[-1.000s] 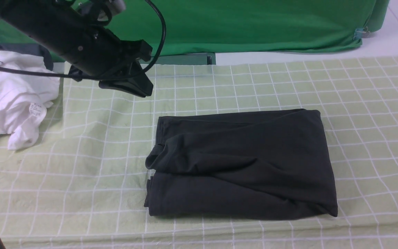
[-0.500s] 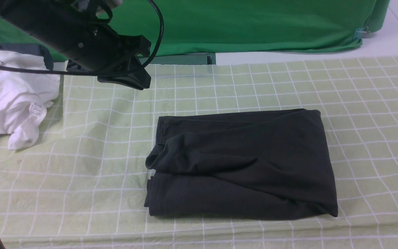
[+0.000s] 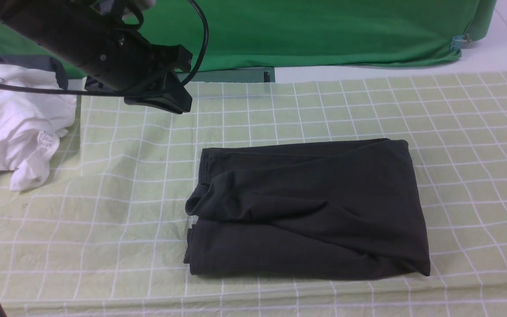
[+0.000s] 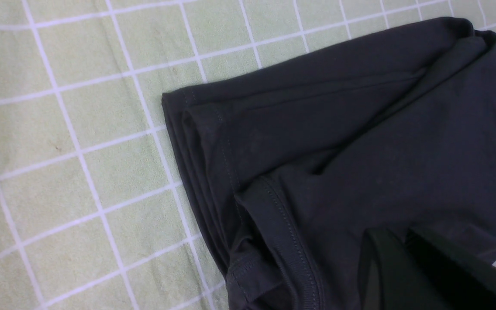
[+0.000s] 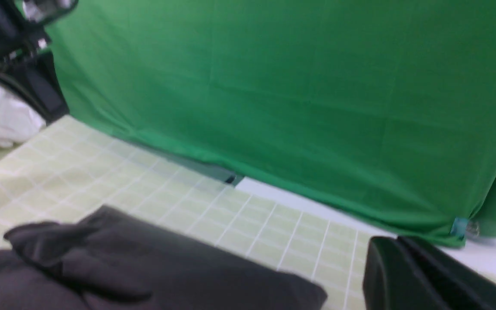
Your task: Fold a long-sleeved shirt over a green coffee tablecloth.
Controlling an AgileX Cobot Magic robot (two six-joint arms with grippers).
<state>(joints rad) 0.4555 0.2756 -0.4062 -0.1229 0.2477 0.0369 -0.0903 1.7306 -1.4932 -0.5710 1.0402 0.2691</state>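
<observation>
The long-sleeved shirt (image 3: 308,209) lies folded into a dark, roughly rectangular bundle on the green coffee tablecloth (image 3: 104,211), a little toward four o'clock from the middle of the front view; its print and neck label are not visible; a rounded fold bulges at its nine o'clock edge, above a flatter layer whose stacked hems show at that same side; soft creases run across the top toward the five o'clock corner. The tablecloth spreads over the tabletop in every direction around the shirt, its grid lines rippled at seven and nine o'clock.

The left gripper (image 3: 165,99) hangs in the air at about eleven o'clock from the shirt, well apart from it and holding nothing; its jaws are narrow, nearly together, as the left wrist view shows with the two dark fingertips (image 4: 385,267) close side by side over the shirt's stitched hems (image 4: 286,228). A black cable (image 3: 203,39) loops over that arm.

The right gripper (image 5: 407,258) is outside the front view; in the right wrist view its jaws sit pressed together with nothing between them, raised beside the shirt's three o'clock side.

A crumpled white garment (image 3: 13,127) with a small tag lies at nine o'clock, partly off the tablecloth; a bright green backdrop (image 3: 324,31) hangs along twelve o'clock.
</observation>
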